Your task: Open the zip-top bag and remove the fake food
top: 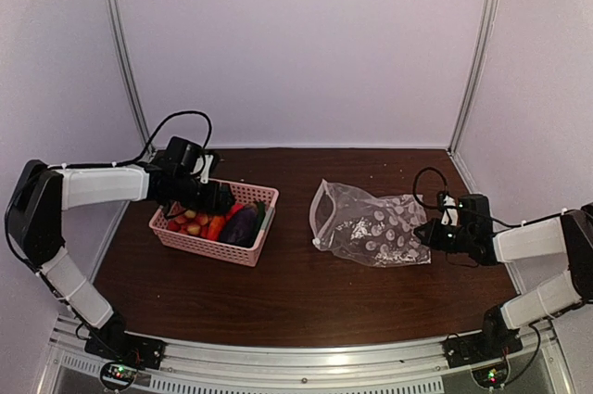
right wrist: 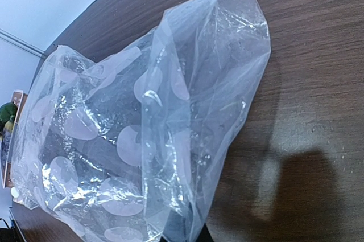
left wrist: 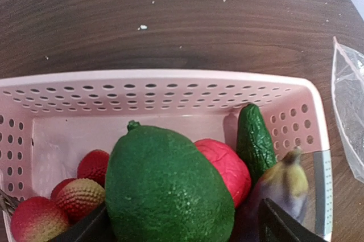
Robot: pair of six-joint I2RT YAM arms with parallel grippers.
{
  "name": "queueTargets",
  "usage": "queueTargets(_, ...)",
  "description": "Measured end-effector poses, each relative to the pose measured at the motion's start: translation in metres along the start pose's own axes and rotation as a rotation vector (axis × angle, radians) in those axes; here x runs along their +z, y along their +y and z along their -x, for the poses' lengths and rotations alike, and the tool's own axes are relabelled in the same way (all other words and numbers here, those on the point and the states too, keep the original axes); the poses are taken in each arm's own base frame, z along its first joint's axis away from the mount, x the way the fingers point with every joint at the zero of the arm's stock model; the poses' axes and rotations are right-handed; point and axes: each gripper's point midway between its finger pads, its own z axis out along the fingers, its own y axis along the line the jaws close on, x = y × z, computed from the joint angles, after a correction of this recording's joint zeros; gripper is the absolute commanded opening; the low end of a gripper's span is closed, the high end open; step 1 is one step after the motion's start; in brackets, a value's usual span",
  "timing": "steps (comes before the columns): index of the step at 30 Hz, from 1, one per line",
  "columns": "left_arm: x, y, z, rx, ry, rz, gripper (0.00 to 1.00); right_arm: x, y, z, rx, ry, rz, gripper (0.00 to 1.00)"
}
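Zip-top bag [top: 371, 224]: long axis left-right, mouth toward basket [top: 199, 244] (right tool [top: 428, 232] opposite).

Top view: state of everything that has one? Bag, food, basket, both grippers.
zip-top bag: lying on its side, mouth open at the left end, looks empty.
fake food: out of the bag, piled in the basket.
pink basket: upright, holding the food.
left gripper: over the basket, jaws apart around a green fruit, gap at one finger.
right gripper: appears shut on the bag's right end.
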Motion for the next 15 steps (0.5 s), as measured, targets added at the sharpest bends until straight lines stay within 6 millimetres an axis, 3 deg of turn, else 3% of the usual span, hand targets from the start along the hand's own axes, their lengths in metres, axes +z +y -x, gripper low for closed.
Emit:
queueTargets(4,-0.021,-0.014,0.019,0.024,-0.068,-0.041,0.86,0.0,0.001,-0.001,-0.004,0.003,0.006,0.12)
queueTargets(7,-0.036,-0.037,0.041,0.058,-0.137,-0.103,0.83,0.0,0.002,-0.002,-0.009,0.008,0.012,0.2)
queueTargets(12,-0.049,-0.105,0.064,0.141,-0.216,-0.283,0.77,0.0,0.002,-0.003,-0.014,0.016,0.013,0.25)
queueTargets(15,-0.043,-0.151,0.07,0.194,-0.219,-0.376,0.75,0.0,0.001,-0.004,-0.012,0.02,0.011,0.27)
